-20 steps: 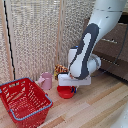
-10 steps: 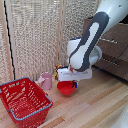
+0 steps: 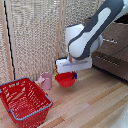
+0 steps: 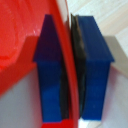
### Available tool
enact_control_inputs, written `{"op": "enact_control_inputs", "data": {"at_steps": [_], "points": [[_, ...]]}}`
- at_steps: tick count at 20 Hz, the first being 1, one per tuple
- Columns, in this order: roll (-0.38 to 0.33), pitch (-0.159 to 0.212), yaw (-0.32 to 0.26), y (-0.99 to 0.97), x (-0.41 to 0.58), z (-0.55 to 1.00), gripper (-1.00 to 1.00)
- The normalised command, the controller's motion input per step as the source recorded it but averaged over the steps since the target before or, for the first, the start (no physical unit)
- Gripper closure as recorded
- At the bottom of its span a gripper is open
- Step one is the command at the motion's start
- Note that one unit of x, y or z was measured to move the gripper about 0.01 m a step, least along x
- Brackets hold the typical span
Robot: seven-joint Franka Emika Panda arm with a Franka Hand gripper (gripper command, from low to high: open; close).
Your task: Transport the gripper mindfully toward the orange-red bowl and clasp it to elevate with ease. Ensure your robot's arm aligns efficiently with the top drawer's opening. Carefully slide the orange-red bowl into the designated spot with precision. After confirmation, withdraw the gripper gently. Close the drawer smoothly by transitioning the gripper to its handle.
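— One orange-red bowl (image 3: 65, 79), glossy and shallow, hung above the floor beside the pink mug (image 3: 46, 80).
— Gripper (image 3: 70, 74)?
— Blue fingers (image 4: 50, 65) pinched its rim.

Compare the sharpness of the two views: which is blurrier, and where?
Exterior view: soft throughout, the bowl and basket readable, mesh detail smeared. Wrist view: blurrier, too close; the fingers and bowl rim have fuzzy edges.
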Motion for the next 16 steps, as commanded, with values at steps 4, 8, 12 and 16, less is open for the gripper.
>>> {"op": "enact_control_inputs", "data": {"at_steps": [4, 8, 12, 16], "points": [[-0.028, 0.084, 0.009, 0.0, 0.489, 0.91, 1.0], [-0.045, 0.071, 0.012, 0.0, 0.582, 0.9, 1.0], [-0.043, 0.066, 0.024, 0.0, 0.588, 0.87, 1.0], [-0.077, 0.05, 0.031, 0.0, 0.529, 0.8, 1.0]]}}
